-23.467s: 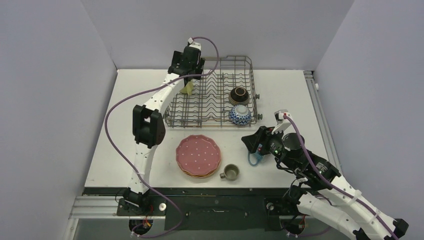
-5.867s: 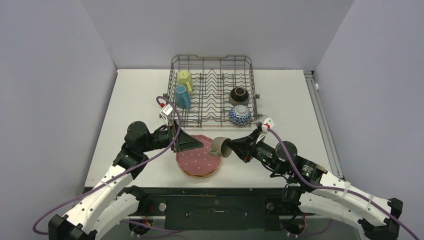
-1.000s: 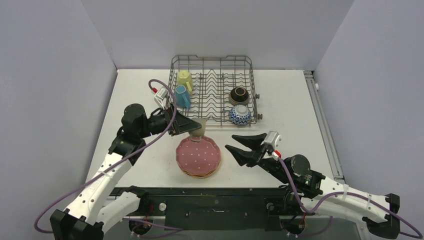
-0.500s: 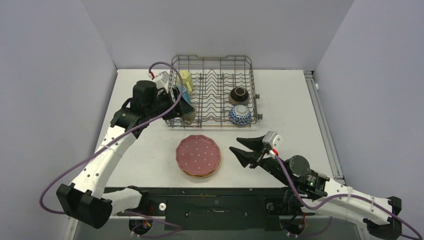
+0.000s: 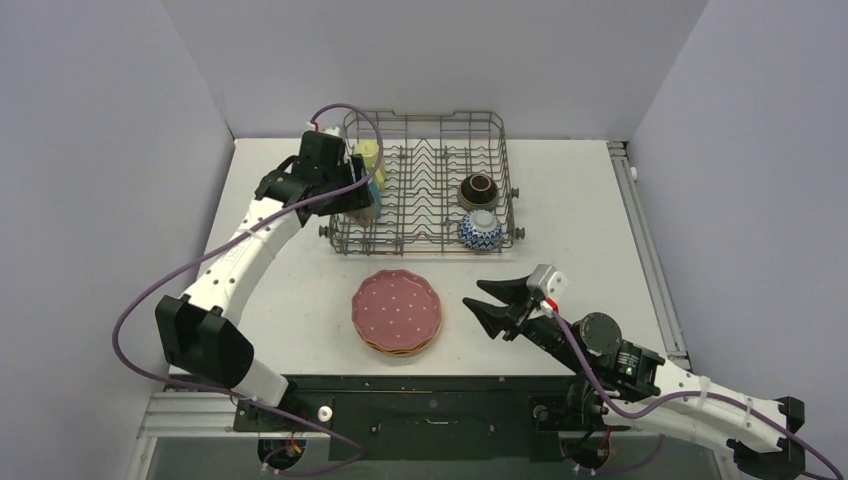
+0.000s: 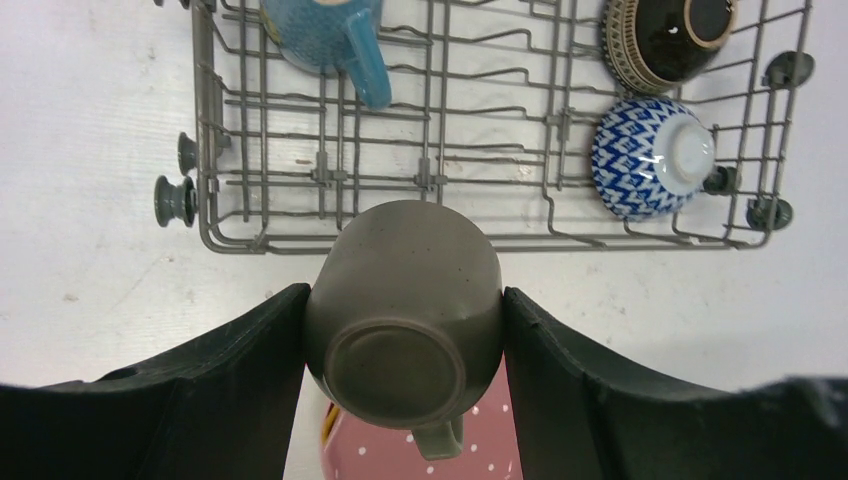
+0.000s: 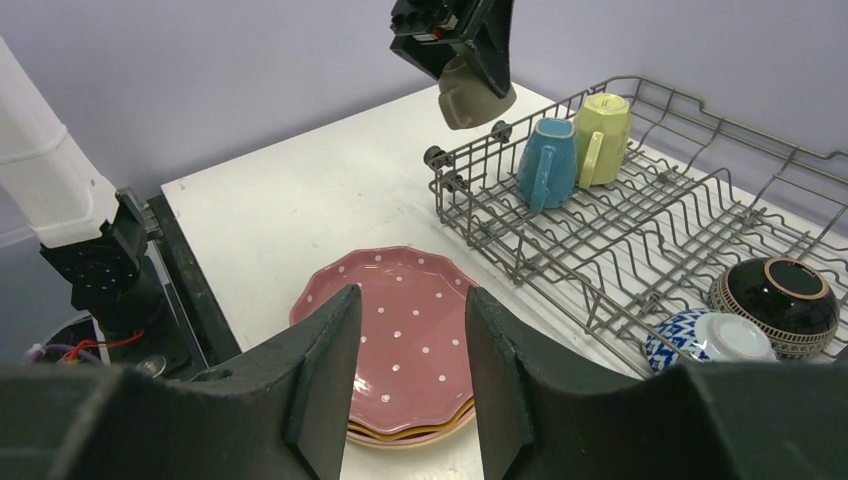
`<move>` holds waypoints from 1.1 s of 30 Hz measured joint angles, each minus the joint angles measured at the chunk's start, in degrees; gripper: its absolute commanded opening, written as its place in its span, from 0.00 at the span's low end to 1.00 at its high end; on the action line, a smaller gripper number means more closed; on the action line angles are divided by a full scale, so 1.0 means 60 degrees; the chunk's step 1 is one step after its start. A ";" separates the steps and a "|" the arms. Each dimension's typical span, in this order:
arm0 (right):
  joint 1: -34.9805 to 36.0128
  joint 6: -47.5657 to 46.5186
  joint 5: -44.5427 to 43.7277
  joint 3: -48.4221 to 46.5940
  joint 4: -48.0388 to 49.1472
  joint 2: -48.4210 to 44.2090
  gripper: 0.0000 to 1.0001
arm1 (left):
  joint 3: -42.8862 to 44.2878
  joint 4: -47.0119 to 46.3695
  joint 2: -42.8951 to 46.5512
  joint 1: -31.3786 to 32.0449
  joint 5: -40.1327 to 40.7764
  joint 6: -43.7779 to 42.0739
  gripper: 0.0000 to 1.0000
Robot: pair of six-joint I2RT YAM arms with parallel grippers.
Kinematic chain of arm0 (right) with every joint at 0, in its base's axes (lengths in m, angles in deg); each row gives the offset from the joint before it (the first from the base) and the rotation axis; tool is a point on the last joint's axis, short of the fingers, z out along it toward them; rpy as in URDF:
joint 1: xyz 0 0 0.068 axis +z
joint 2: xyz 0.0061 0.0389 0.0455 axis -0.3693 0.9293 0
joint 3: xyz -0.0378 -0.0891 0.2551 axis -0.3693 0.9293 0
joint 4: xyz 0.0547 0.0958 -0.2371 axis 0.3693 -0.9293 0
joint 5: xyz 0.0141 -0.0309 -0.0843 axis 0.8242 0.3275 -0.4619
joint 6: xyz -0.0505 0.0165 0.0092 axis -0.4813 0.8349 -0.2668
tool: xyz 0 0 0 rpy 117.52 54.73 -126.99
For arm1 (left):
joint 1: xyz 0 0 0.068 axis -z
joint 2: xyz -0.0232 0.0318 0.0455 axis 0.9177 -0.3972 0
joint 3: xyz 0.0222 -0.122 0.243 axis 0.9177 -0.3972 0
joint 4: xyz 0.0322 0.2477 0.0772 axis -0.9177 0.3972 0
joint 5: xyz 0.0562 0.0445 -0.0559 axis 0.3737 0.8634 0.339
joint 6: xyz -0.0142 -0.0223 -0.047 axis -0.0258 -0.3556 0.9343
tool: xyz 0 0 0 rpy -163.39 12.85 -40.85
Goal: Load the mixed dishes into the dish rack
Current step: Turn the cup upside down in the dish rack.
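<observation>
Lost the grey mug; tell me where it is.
Left wrist view, centre: the grey mug is clamped in the left gripper, over the rack's near-left corner, close to the blue mug.

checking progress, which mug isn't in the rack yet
The small grey-olive mug, held in the left pincer; the blue mug and yellow mug already sit in the grey wire rack.
</observation>
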 measured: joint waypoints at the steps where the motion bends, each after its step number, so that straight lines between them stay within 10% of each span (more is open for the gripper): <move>1: 0.0000 0.0018 0.0000 0.0004 -0.0029 -0.0015 0.38 | 0.0182 0.0095 -0.0208 0.0000 0.0157 -0.0011 0.00; 33: 0.0000 0.0976 0.0000 0.0007 -0.1155 -0.0667 0.38 | 0.2073 0.0262 -0.4313 0.0266 0.2641 0.0131 0.00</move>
